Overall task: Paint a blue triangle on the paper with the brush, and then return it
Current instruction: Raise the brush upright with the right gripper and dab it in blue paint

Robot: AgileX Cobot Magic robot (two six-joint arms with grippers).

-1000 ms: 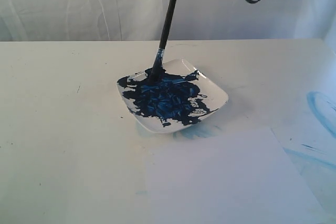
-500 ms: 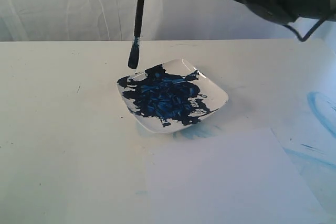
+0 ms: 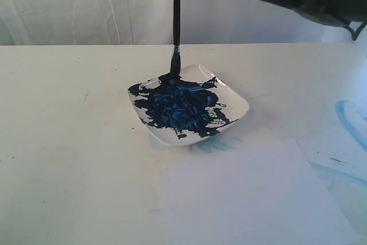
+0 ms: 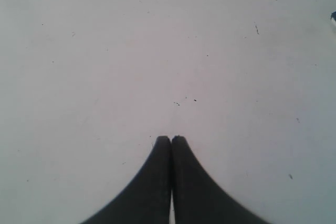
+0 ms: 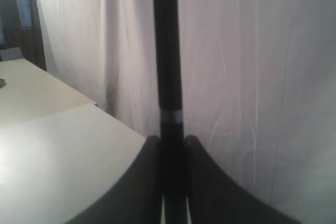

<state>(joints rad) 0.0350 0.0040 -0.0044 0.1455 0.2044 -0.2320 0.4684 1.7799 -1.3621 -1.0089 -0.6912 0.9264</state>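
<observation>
Currently, right end effector [image 5: 171,142] is clamped on the long thin black-handled paintbrush [image 3: 176,21]. Brush stands upright, bristles touching the far-left edge of the dark-blue paint [image 3: 180,107] in the white square dish [image 3: 238,107], mid off-white tabletop [image 3: 63,142]. Plain white rectangular paper sheet [image 3: 246,199] lies flat, just near-right of dish. Left end effector [image 4: 171,139] is closed, empty, above bare tabletop.

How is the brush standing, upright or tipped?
Upright: the brush hangs nearly vertical, bristles down at the blue paint in the white dish.
</observation>
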